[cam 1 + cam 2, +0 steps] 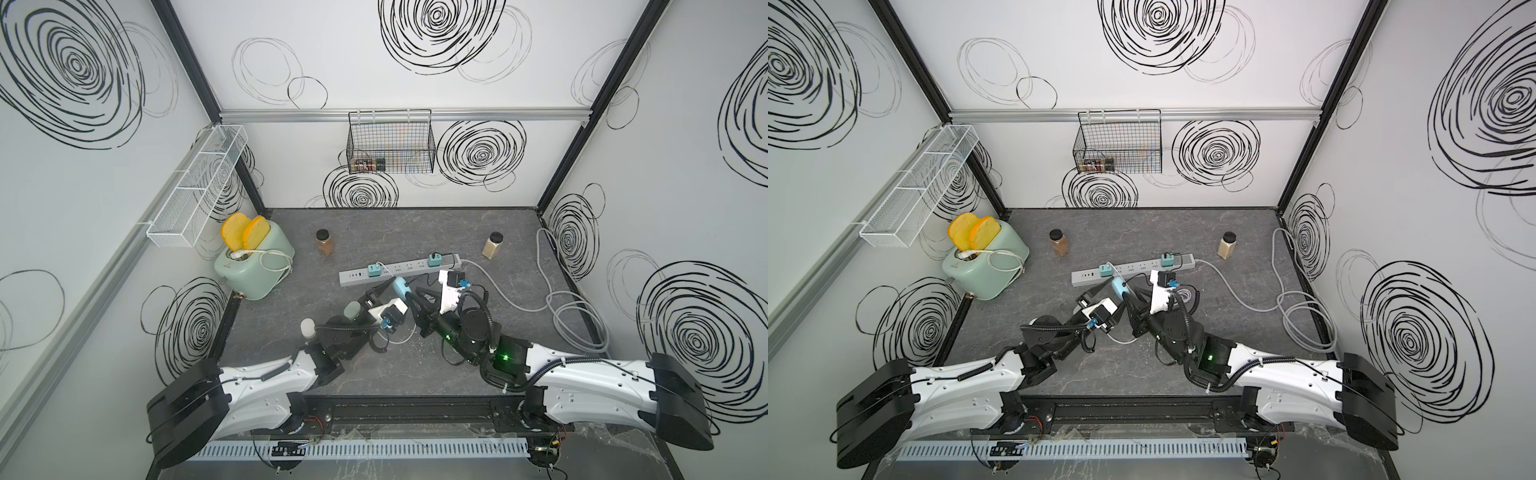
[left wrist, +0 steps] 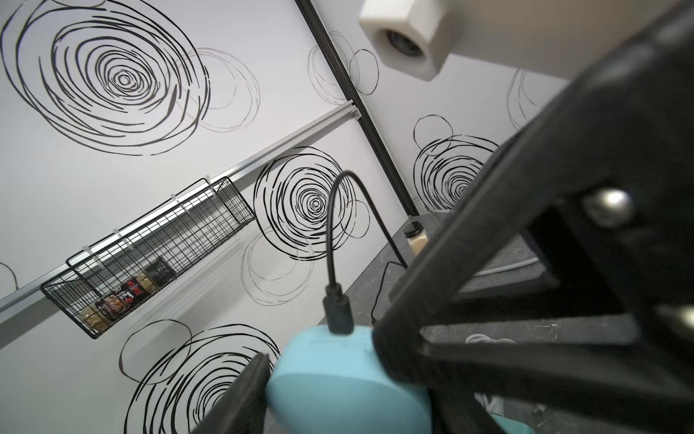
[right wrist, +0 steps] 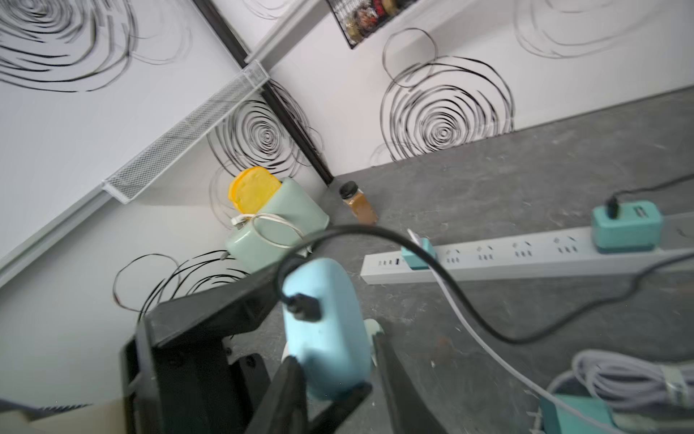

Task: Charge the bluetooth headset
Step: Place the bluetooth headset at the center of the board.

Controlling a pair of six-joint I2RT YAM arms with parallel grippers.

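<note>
1. We see the light-blue, rounded plastic headset case (image 3: 323,338) held up between the two arms. It is near the middle of the dark grey stone-look counter (image 1: 415,374), just on the robot's side of the long pale-grey power strip (image 1: 401,271).
2. The left hand (image 1: 395,291) grips the case. In the left wrist view one black finger (image 2: 244,394) presses its side, and the other is hidden behind the right arm's black frame.
3. The right hand (image 3: 334,353) is unclenched. Its two black fingers stand apart on either side of the case's near end, and we cannot tell whether they touch it.
4. A thin black cable (image 2: 330,225) is plugged into the case, with its plug (image 3: 304,306) seated in the case's edge.
5. A black lead also leaves a teal charger block (image 3: 625,225) at one end of the power strip. We cannot trace it along its whole length.
6. A second teal block (image 1: 374,270) with a white lead sits nearer the strip's other end.
7. At the left rear stands a mint-green toaster (image 1: 257,274) with two yellow bread slices (image 1: 245,235) upright in it.
8. A brown spice jar (image 1: 324,243) and a beige spice jar (image 1: 492,245) stand behind the strip, well apart.
9. A black wire basket (image 1: 390,145) hangs on the back wall, and a thick grey cord (image 1: 577,320) lies looped at the right.
</note>
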